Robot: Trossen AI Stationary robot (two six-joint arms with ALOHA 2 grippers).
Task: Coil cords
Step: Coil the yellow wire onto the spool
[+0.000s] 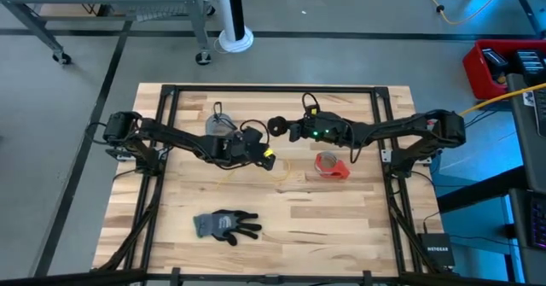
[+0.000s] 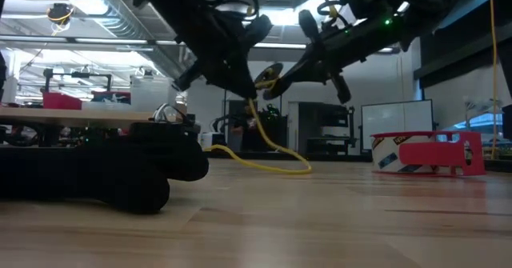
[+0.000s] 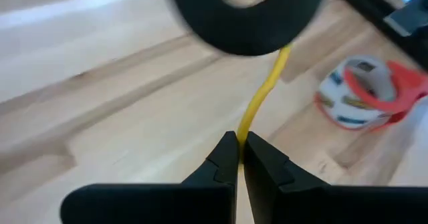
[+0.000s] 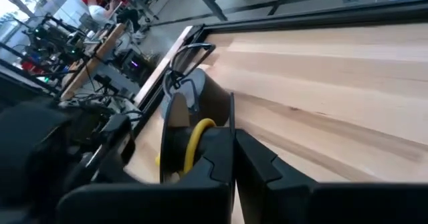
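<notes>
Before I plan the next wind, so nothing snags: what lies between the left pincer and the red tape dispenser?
In the high view, only bare wooden tabletop with a thin yellow cord trailing between the left pincer and the red tape dispenser.

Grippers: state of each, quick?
Left gripper: shut on the yellow cord.
Right gripper: shut on the black disc at that cord's end.

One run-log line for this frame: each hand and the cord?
left hand: shut on yellow cord | right hand: shut on cord's black disc | cord partly lifted off table
</notes>
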